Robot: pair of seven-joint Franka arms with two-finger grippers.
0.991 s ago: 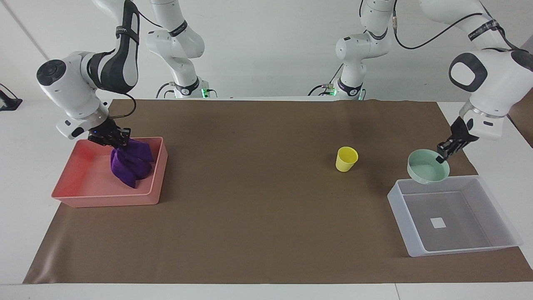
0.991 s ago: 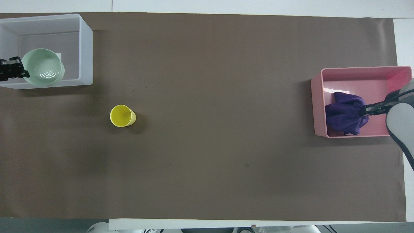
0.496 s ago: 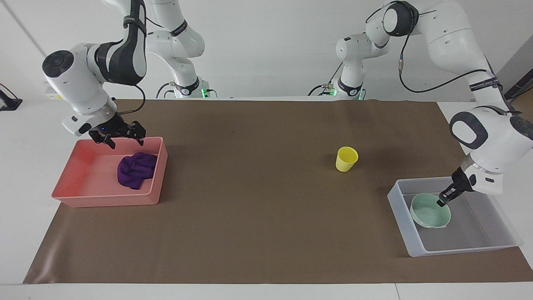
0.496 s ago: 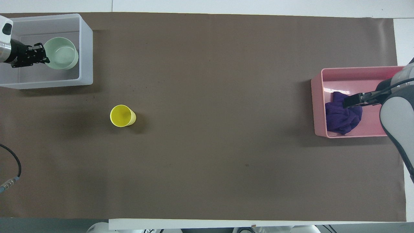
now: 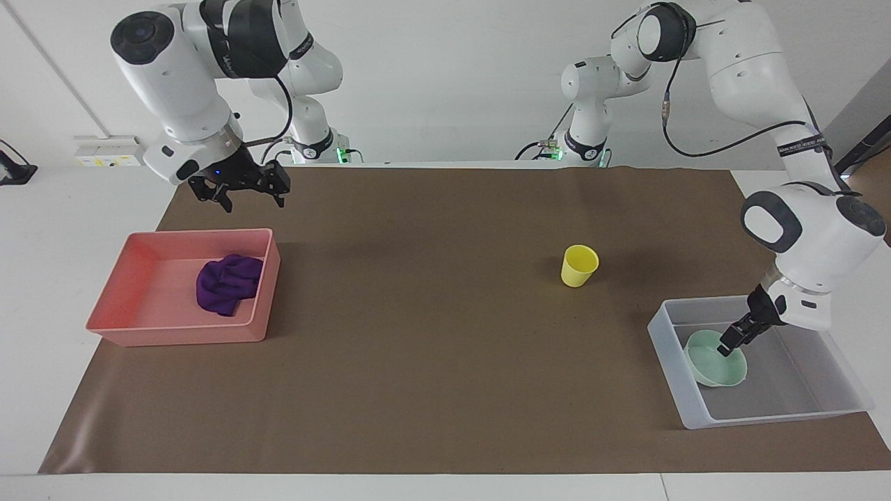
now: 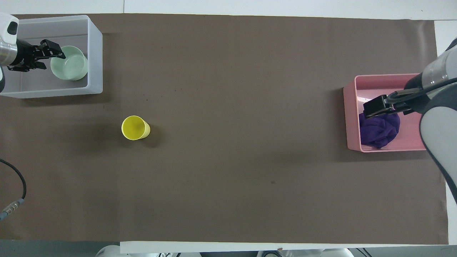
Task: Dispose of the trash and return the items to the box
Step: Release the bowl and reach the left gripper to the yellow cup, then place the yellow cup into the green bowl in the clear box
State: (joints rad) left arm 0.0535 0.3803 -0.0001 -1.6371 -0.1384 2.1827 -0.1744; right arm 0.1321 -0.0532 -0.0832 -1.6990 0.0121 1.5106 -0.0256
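The purple rag (image 5: pixel 228 283) lies in the pink tray (image 5: pixel 174 335) at the right arm's end; in the overhead view the rag (image 6: pixel 378 130) sits in the tray (image 6: pixel 348 121). My right gripper (image 5: pixel 252 198) is open and empty, raised high over the tray (image 6: pixel 375 107). My left gripper (image 5: pixel 729 346) is opening at the rim of the mint-green bowl (image 5: pixel 717 362), low inside the translucent box (image 5: pixel 672 379). The overhead view shows the gripper (image 6: pixel 57 59), the bowl (image 6: pixel 71 64) and the box (image 6: pixel 94 53). The yellow cup (image 5: pixel 579 265) stands upright on the mat (image 6: pixel 134 127).
A brown mat (image 5: pixel 431 334) covers the table. The yellow cup stands between the two trays, closer to the translucent box and nearer to the robots than it. The left arm's own cable hangs in the air above the mat's edge.
The right gripper let go of the rag into the pink tray, then rose and drew back. The left gripper lowered the bowl from above the box's rim down into the box.
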